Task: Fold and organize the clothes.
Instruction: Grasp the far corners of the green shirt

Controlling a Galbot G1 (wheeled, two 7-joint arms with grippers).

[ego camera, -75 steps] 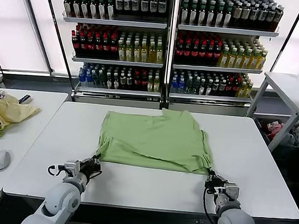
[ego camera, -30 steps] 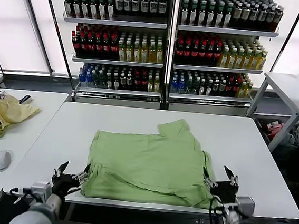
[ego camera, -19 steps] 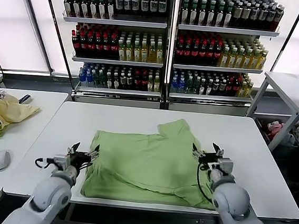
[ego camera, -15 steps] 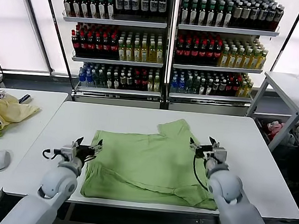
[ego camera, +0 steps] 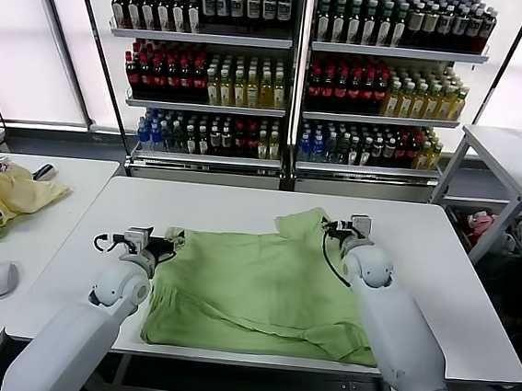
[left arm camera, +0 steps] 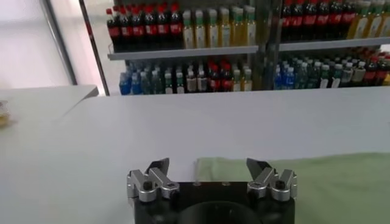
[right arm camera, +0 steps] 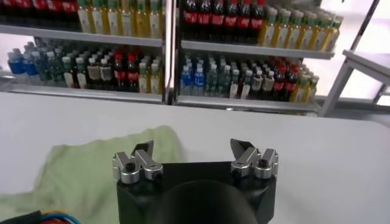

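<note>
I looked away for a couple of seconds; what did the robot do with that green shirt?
Both grippers dragged the polo shirt to the table's near edge, let go, then moved up: left gripper to its left corner, right gripper by the sleeve, jaws open. The side table's clothes stayed put.

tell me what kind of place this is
Probably a lab or demo room dressed as a shop: drink shelves packed with bottles stand behind white tables, and a shirt lies spread for folding.

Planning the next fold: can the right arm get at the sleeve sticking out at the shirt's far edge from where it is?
Probably yes. The right gripper hovers open right beside that sleeve of the polo shirt, and nothing lies between them on the table.
</note>
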